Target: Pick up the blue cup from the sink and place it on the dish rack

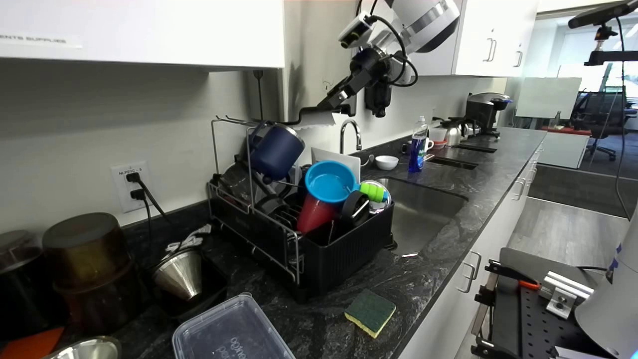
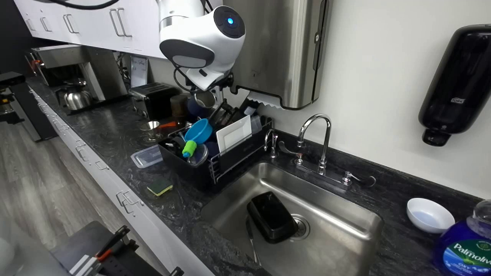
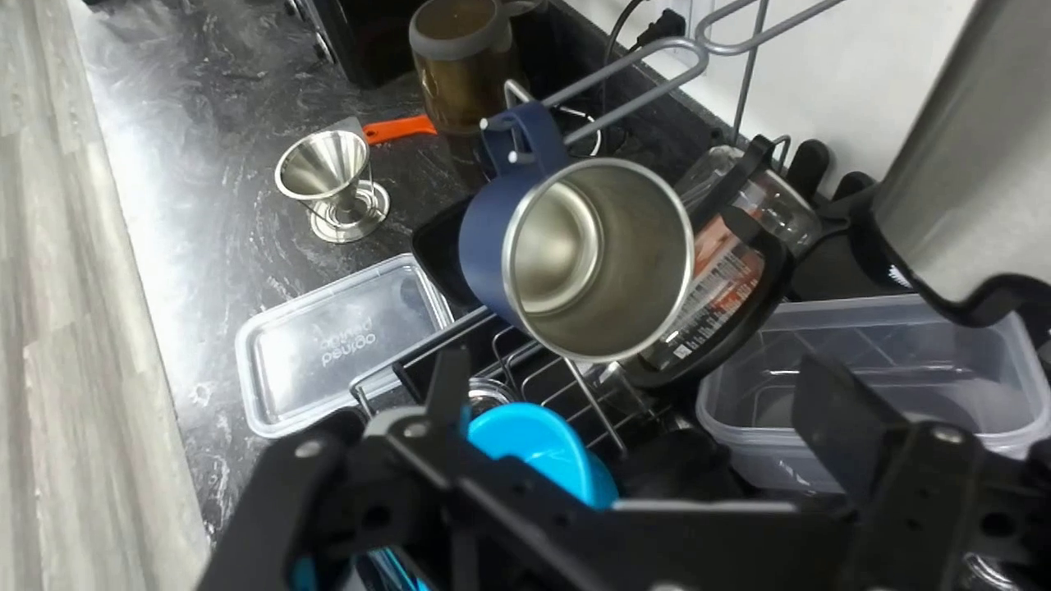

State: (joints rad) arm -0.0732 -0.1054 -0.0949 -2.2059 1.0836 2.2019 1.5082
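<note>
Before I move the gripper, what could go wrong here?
The navy mug hangs tilted from the dish rack; a nudge from the open gripper might knock it off.
The steel towel dispenser looks near the gripper; a swing could hit it.
The light-blue pan sits high in the rack and may slip if bumped.
</note>
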